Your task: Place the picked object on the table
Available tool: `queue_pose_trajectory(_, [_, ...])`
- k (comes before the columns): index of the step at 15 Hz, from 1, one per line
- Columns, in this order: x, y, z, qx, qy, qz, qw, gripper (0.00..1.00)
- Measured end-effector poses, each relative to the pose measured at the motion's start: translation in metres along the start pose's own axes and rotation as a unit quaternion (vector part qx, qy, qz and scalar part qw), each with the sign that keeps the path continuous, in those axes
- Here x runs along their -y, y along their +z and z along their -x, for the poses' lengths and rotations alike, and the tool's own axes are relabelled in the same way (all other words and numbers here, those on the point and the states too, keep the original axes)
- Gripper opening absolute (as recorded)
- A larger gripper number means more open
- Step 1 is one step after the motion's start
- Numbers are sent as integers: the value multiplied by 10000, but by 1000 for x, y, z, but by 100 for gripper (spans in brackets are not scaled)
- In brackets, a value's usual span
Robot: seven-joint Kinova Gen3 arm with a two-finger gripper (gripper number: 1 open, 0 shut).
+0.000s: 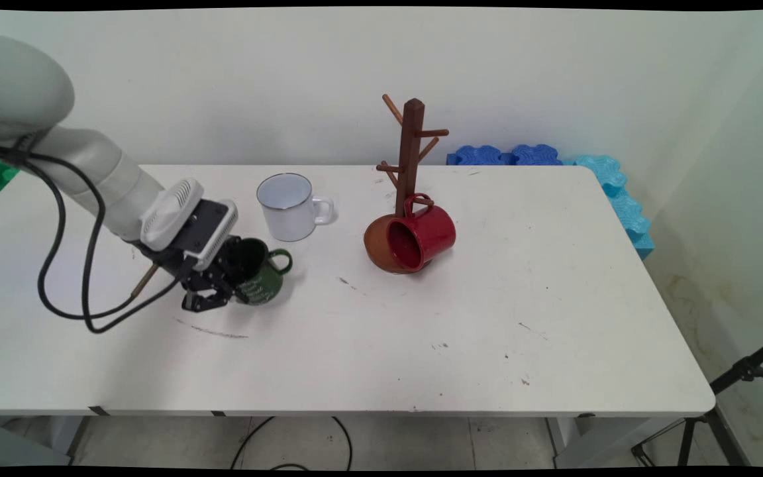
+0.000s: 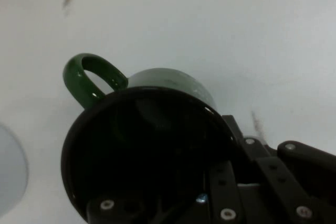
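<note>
Table, white, spans most of the main view; its near edge runs along the lower part of the frame, and its bare front surface carries small dark specks and a faint curved scuff at lower left of centre.

Gripper sits left of centre, low over the table, the arm reaching in from the upper left with black cables looping beneath it. It is clamped on the rim of a green mug: one finger is inside the dark interior, the other against the outer wall. The mug is tilted, its mouth turned toward the hand and its handle pointing to the right of the frame. In the hand view the green mug fills the lower centre, its dark opening facing the camera and its handle at upper left, with the gripper linkage rising across the rim from the bottom right.

White mug stands upright just behind and to the right of the green one, apart from it, handle to the right.

Red mug lies at centre frame, mouth facing lower left, its handle hooked over a low peg of the mug tree. The tree stands upright on a round brown base.

Blue foam blocks line the table's far right edge against the wall.
</note>
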Motion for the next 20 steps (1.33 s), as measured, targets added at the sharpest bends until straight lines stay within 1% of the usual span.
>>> queue_pose_trajectory(3, [-7,7,-6,-6,156,131,9998,0])
queue_pose_trajectory(8, [-14,17,-12,-2,284,273,9992,0])
queue_pose_trajectory(20, [-18,36,-18,-18,325,420,9986,0])
